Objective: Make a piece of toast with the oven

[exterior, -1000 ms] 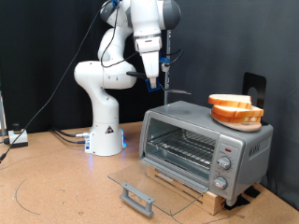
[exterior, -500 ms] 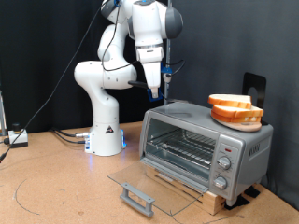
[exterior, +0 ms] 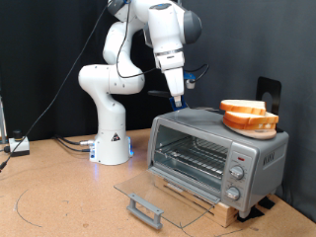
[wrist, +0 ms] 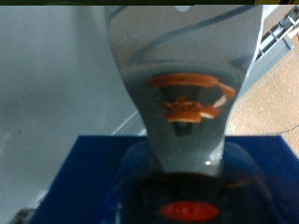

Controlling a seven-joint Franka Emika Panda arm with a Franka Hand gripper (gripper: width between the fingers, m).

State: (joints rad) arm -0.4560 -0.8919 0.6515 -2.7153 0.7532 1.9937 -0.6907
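The oven [exterior: 195, 126] stands at the exterior view's right with its glass door [exterior: 168, 190] dropped fully open, so the wire rack [exterior: 194, 155] inside shows bare. Two bread slices [exterior: 249, 117] lie stacked on the oven's roof at its right end. My gripper [exterior: 179, 100] hangs just above the roof's left part, to the left of the slices and apart from them. Its fingers look half open with something between them. In the wrist view a blurred grey wedge fills the middle, with orange shapes [wrist: 192, 98] showing on it.
The oven sits on a wooden board [exterior: 202, 205] on a brown table. The door's grey bar handle [exterior: 145, 209] sticks out toward the exterior view's bottom. Two knobs [exterior: 237, 174] are on the oven's right front. The robot base [exterior: 112, 138] stands left of the oven, and cables [exterior: 69, 144] lie further left.
My gripper has moved to the exterior view's right and slightly down, from above the left edge of the oven's roof to a little further in over it, nearer the bread slices. The oven and slices have not moved.
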